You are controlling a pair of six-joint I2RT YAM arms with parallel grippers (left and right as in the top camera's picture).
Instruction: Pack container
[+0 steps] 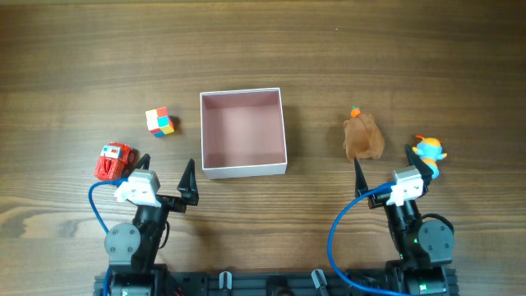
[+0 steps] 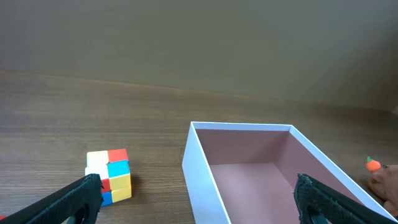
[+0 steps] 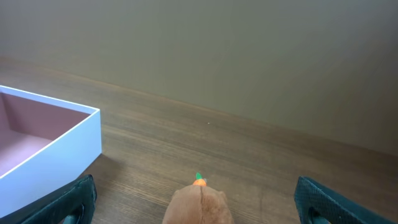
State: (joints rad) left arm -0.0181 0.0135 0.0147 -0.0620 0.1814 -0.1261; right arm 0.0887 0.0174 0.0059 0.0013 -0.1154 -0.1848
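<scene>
The container (image 1: 243, 170), a square shallow box with white walls and a dull pink inside, sits at the table's middle and holds nothing. It also shows in the left wrist view (image 2: 202, 171) and the right wrist view (image 3: 78, 140). My left gripper (image 1: 167, 178) is open and empty, near the container's front left corner; its fingers frame the container and a colourful cube (image 2: 110, 176). My right gripper (image 1: 385, 167) is open and empty, just in front of a brown plush toy (image 1: 362, 136) with an orange tip, which lies between its fingers (image 3: 198, 204).
A colourful puzzle cube (image 1: 160, 122) lies left of the container. A red toy vehicle (image 1: 113, 161) lies by the left arm. A blue and orange toy figure (image 1: 428, 152) stands right of the right gripper. The plush's edge shows at the far right of the left wrist view (image 2: 385, 182).
</scene>
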